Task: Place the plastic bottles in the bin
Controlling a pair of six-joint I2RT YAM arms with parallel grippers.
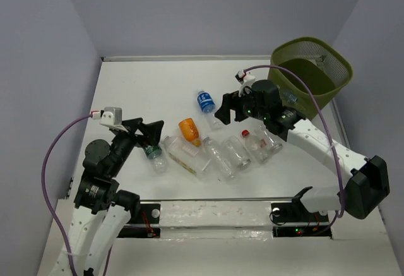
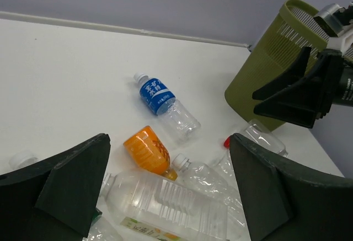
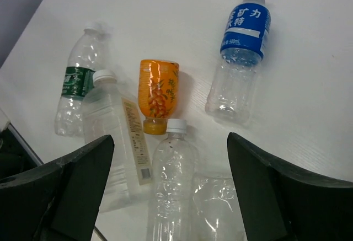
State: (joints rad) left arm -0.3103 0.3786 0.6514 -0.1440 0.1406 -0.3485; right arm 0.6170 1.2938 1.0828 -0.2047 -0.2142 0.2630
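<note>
Several clear plastic bottles lie in a cluster on the white table: a blue-labelled one point(image 1: 207, 107), an orange one point(image 1: 189, 131), a green-labelled one point(image 1: 154, 157), a squarish one point(image 1: 186, 156), a white-capped one point(image 1: 219, 157) and a red-capped one point(image 1: 255, 144). The olive-green mesh bin point(image 1: 312, 74) stands at the back right. My left gripper point(image 1: 156, 134) is open and empty, above the cluster's left end near the green-labelled bottle. My right gripper point(image 1: 222, 110) is open and empty, above the white-capped bottle point(image 3: 174, 180) and beside the blue-labelled bottle point(image 3: 240, 53).
In the left wrist view the squarish bottle point(image 2: 171, 202) and the orange bottle point(image 2: 148, 150) lie between my open fingers point(image 2: 71, 186), with the bin point(image 2: 270, 70) beyond. Grey walls enclose the table on three sides. The right arm's cable arcs over the bin's front.
</note>
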